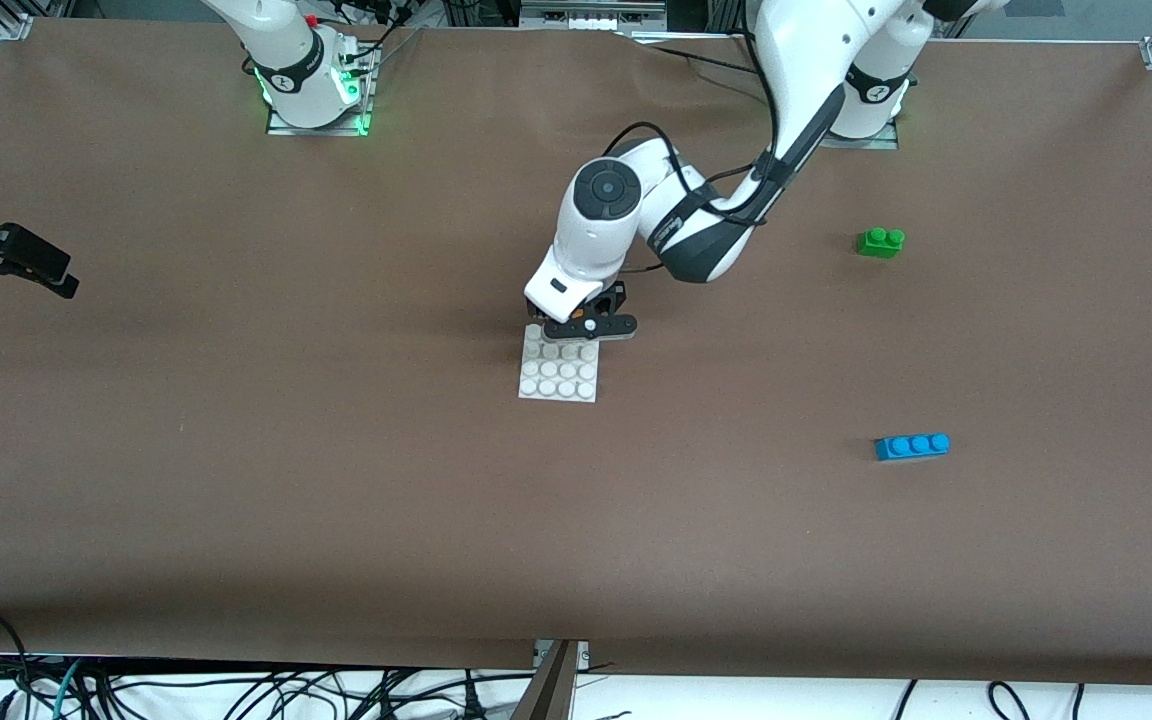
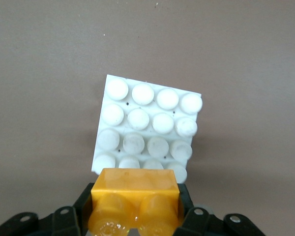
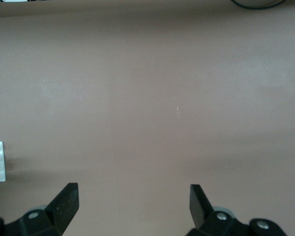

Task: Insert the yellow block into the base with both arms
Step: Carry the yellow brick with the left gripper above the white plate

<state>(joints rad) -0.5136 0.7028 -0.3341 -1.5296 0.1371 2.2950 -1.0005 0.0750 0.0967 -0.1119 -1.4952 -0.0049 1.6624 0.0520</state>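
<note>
- Pick-up complete: the left gripper (image 2: 133, 216) is closed on the yellow block (image 2: 133, 201), which sits between its fingers with studs facing the wrist camera.
- The block hangs over the edge of the white base (image 1: 558, 365) farthest from the front camera; the base lies flat at mid-table.
- Seating not done: the wrist view shows the block at the base's last stud row, but whether they touch cannot be told from this angle.
- The right gripper (image 3: 132, 201) waits over bare table toward the right arm's end, fingers spread wide, holding nothing.
- Remaining, by judgement: align, press down, release; the right arm has not yet steadied the base.
- Green brick (image 1: 880, 242) and blue brick (image 1: 912, 446) lie untouched toward the left arm's end.
</note>
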